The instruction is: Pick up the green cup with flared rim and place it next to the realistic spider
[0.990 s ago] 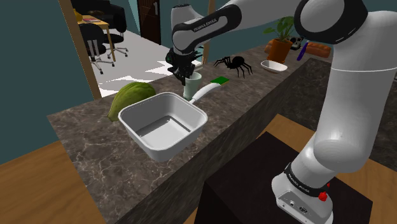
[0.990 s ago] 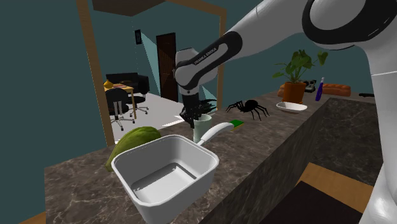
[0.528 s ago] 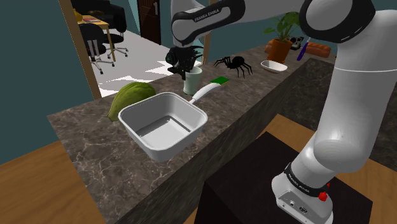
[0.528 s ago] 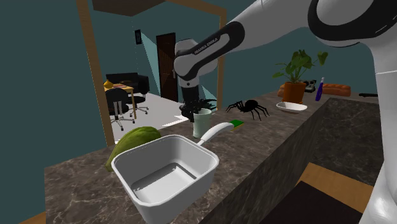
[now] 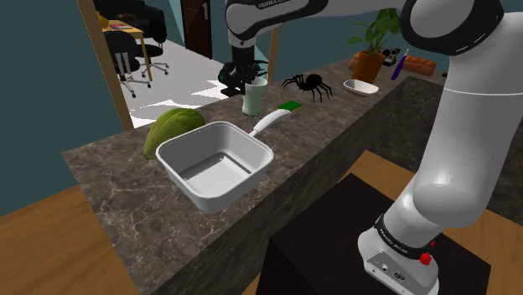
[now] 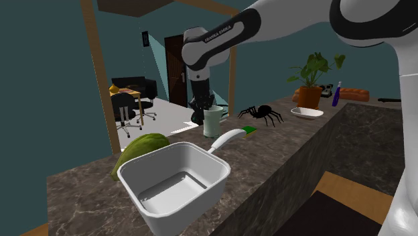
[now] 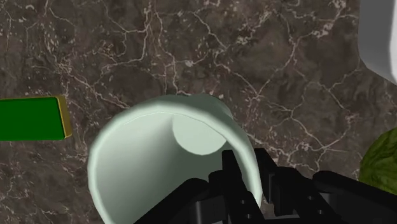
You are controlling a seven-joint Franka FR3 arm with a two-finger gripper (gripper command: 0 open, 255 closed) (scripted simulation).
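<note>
Farthest from the spider (image 5: 308, 83), toward the shoulder view's left, a green leafy head (image 5: 172, 127) and a white basin (image 5: 239, 186) rest on the marbled tabletop (image 5: 109, 168). Nearer the spider hangs the pale green cup (image 5: 255, 95). The gripper (image 5: 242, 82) reaches it from above, the jaws pinching its wall, one inside the flared rim and one outside, a hold that leaves the base free for setting down. The cup looks clear of the tabletop. A green sponge-like block lies between cup and spider, so it likely limits the landing spot. Beyond the spider sit a small white dish (image 5: 360, 86) and a potted plant (image 5: 369, 54).
</note>
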